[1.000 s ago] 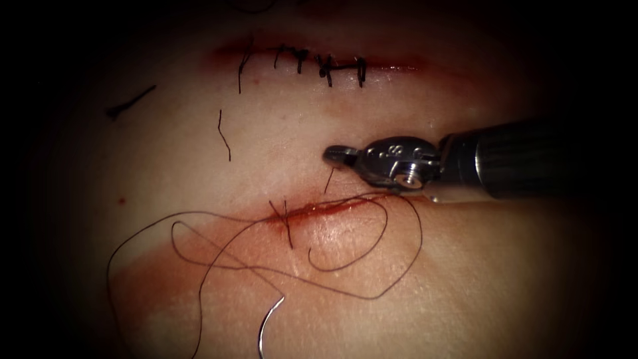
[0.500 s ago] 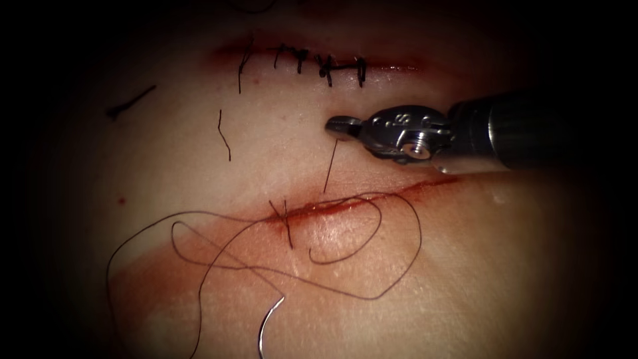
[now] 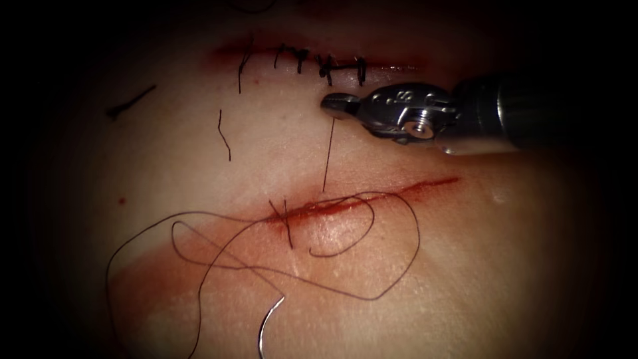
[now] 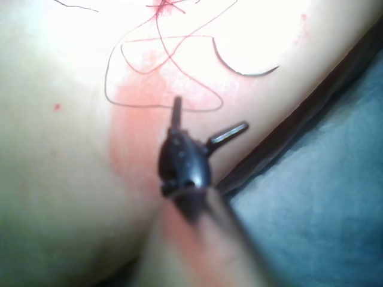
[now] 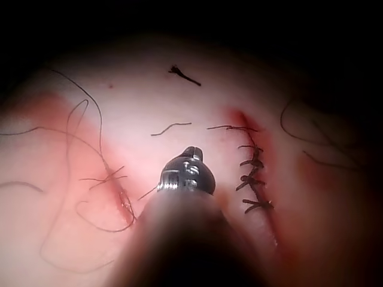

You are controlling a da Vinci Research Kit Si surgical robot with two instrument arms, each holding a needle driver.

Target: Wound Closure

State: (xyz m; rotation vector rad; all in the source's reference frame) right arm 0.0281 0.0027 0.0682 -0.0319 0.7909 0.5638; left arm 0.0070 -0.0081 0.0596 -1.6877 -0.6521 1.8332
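Lying loose at the endoscope view's left, a short cut end of thread (image 3: 131, 102) rests on the tissue (image 3: 199, 153), well apart from the work, likely trimmed waste. Near it a second scrap (image 3: 224, 135) lies between the two wounds. Above, the upper cut (image 3: 319, 63) carries a row of dark stitches (image 3: 325, 65) and looks closed. The lower cut (image 3: 362, 198) has one stitch (image 3: 286, 219) at its left end, and to the right of that it stands open, edged with red fluid (image 3: 319, 207). Slack thread (image 3: 199, 246) loops over the tissue below this cut and leads to the needle (image 3: 268, 326), which lies free on the surface, out of the tissue and held by neither tool.

Right of the stitch, a taut strand runs from the upper edge of the lower cut up to the right tool (image 3: 339, 105), whose jaws are clamped on it; the straight line suggests the strand is under tension.

In the left wrist view the left tool (image 4: 203, 128) hovers over the tissue with jaws spread wide, holding nothing, by the tissue's edge beside the loops.
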